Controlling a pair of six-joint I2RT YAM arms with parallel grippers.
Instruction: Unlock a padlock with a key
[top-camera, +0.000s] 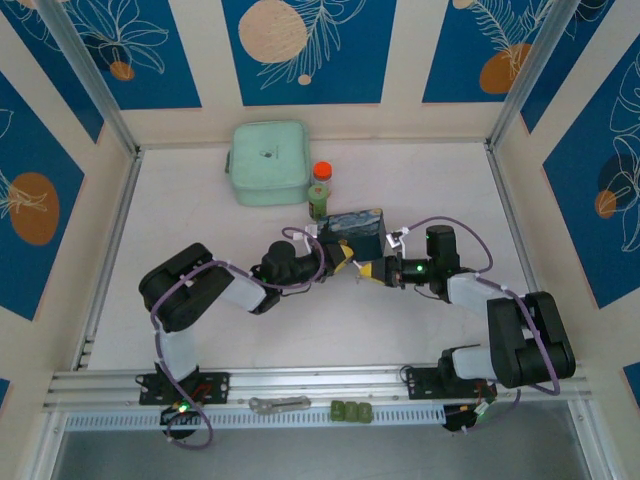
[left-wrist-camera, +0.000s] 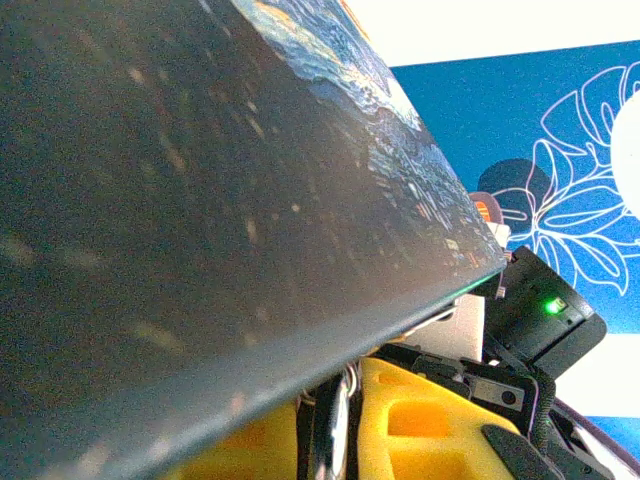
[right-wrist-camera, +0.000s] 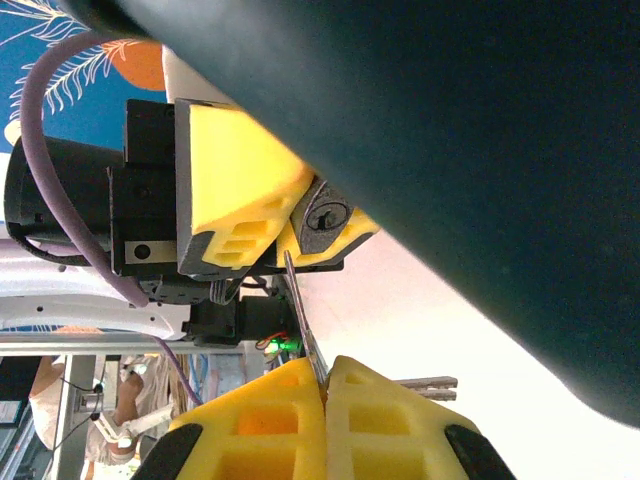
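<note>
In the right wrist view the small dark padlock sits between the yellow fingers of my left gripper, its keyhole end facing the camera. My right gripper is shut on the thin silvery key. The key's blade slants up to the left, and its tip ends just beside the padlock's lower left corner, outside the keyhole. From above, my left gripper and right gripper meet tip to tip in front of the blue painted box. In the left wrist view the left gripper pinches the dark padlock beside the box.
The blue box stands close behind both grippers. Behind it stand a small orange-capped bottle and a mint-green lidded container. A grey metal tool and small green pieces lie on the front rail.
</note>
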